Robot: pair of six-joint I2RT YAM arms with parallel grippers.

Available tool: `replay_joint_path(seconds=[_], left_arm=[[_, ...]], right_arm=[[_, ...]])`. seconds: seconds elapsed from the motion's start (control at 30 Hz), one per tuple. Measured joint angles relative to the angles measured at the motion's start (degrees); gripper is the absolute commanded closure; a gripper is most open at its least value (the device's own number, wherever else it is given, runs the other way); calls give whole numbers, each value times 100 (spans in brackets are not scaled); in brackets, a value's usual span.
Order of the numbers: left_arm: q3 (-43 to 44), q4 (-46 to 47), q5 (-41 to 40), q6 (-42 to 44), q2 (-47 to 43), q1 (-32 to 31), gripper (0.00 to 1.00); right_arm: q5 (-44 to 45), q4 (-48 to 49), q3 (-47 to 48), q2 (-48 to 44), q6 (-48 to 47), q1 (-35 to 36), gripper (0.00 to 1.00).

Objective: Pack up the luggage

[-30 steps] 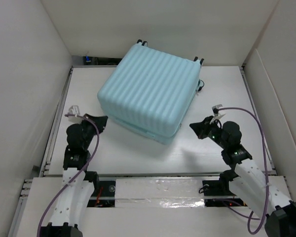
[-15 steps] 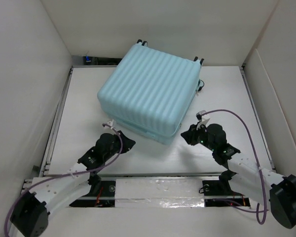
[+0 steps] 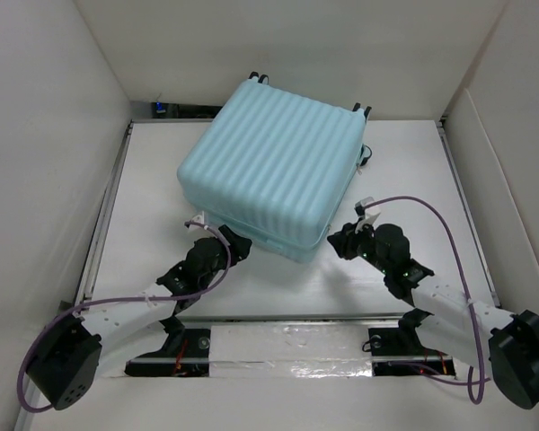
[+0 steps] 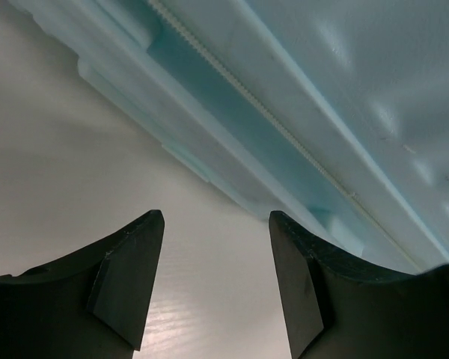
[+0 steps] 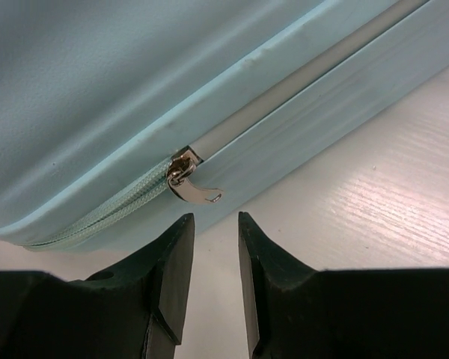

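Looking at the luggage (image 3: 274,166): lying shut and flat on the white table (image 3: 144,180), ribbed pale aqua shell facing up, turned at an angle with one corner pointing toward the arm bases. Showing small dark wheels (image 3: 363,109) along the luggage's far edge.

Reaching in low at the luggage's near-left side with the left gripper (image 3: 236,244), close to the lower shell. Standing with the fingers well apart and clasping nothing. Facing, in the left wrist view, the luggage's side wall, with the pale zipper line (image 4: 239,97) running diagonally across it. Reaching the luggage's lower edge in that view with one fingertip; not possible to tell whether touching it.

Reaching toward the luggage's near-right side with the right gripper (image 3: 339,241), just beside the near corner. Holding the fingers only a narrow gap apart, with nothing pinched between them. Pointing, in the right wrist view, at the small metal zipper pull (image 5: 191,183) hanging from the luggage's seam where the closed zipper is ending. Sitting just beyond the fingertips, that pull, and not between them; not possible to tell whether touching.

Looping above the right arm, off to the luggage's right, a purple cable (image 3: 431,211).
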Motion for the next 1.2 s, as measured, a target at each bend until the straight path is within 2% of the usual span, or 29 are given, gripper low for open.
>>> replay_joint_path(seconds=[0.5,0.7,0.83,1.0,1.07,1.1,1.13,1.2], left_arm=[[26,721,192,129,732,72,50],[33,1014,271,149,940,96,51],[33,1043,271,179,940,96,50],[35,1088,256,199,940,125,48],[42,1097,238,199,942,133,47],[55,1091,232,201,942,131,47],[72,1086,227,214,942,131,46],[76,1084,223,221,942,131,46]], right_arm=[[33,201,125,103,-229,81,62],[208,302,140,109,-293,125,70],[278,466,184,238,-341,157,83],[391,671,199,378,-378,240,90],[535,752,199,435,-376,313,86],[623,785,199,457,-380,356,80],[737,798,199,472,-382,413,68],[1049,798,199,476,-413,531,63]])
